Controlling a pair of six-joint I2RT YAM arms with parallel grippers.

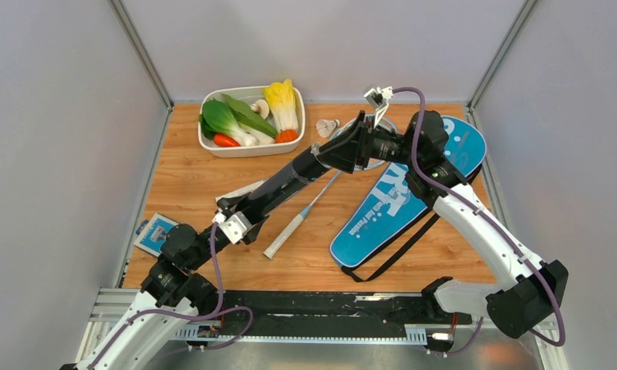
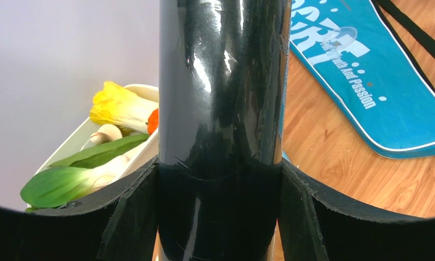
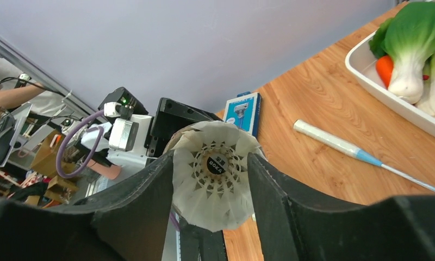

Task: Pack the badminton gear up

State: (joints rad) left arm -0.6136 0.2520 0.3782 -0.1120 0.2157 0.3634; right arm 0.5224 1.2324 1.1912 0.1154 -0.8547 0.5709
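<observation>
My left gripper [image 1: 250, 205] [image 2: 219, 169] is shut on the long black tube [image 1: 305, 171] [image 2: 221, 81] and holds it slanted above the table. My right gripper [image 1: 359, 145] [image 3: 211, 179] is opening around a white feather shuttlecock [image 3: 214, 176], right at the tube's upper end. A second shuttlecock [image 1: 326, 127] lies on the table behind the tube. A light-blue racket with a white handle [image 1: 288, 233] [image 3: 327, 140] lies under the tube, its head mostly hidden by the arms. The blue "SPORT" cover [image 1: 413, 193] [image 2: 362, 76] lies to the right with its black strap [image 1: 394, 254].
A white tray of toy vegetables [image 1: 213, 146] [image 2: 68, 144] [image 3: 392, 98] stands at the back left. A small blue-and-white card [image 1: 157, 233] [image 3: 245, 111] lies at the table's left front edge. Grey walls enclose the table on three sides.
</observation>
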